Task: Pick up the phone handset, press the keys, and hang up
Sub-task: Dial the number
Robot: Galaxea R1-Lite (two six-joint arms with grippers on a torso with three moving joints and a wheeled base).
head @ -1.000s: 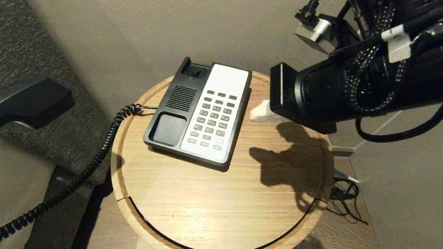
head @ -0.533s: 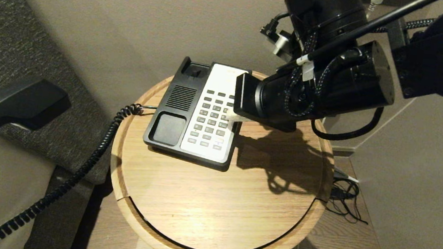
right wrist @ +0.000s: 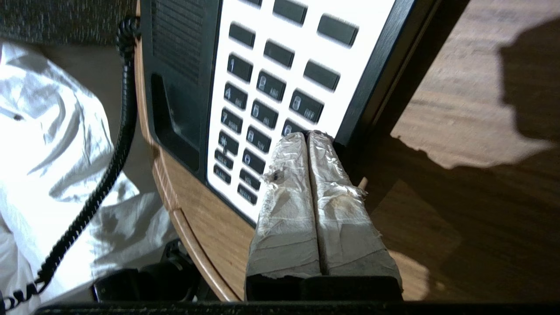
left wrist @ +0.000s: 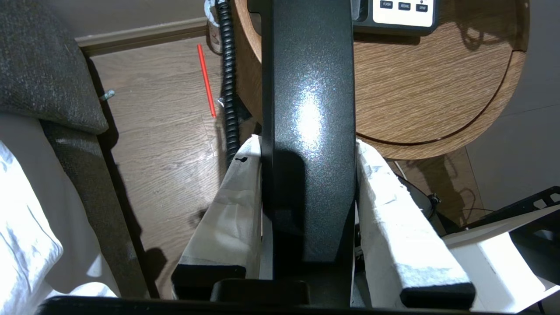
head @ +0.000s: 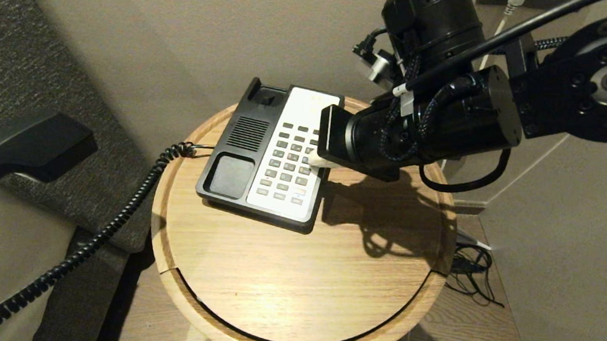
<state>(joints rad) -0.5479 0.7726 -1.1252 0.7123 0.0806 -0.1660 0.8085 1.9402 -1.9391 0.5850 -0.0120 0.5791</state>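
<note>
- The phone handset (left wrist: 308, 131) is off its cradle, held in the air to the left of the table (head: 293, 281), well apart from the phone base (head: 271, 156); its coiled cord (head: 108, 230) trails down from the table's left edge.
- The left gripper (left wrist: 308, 210) is clamped on the handset's shaft, one wrapped finger on each side.
- The keys (right wrist: 267, 100) sit in rows on the white faceplate of the base, at the table's far side.
- The right gripper (right wrist: 308, 138) has its two wrapped fingers pressed together into one blunt tip, empty, resting at the right-hand column of keys near the faceplate's edge.
- Judgement: the key-pressing step is in hand. Contact or a hair's clearance cannot be told.
- Recommendation: press straight down on one key, keep the tip clear of the faceplate's edge and neighbouring keys, and use light force so the base does not slide.
</note>
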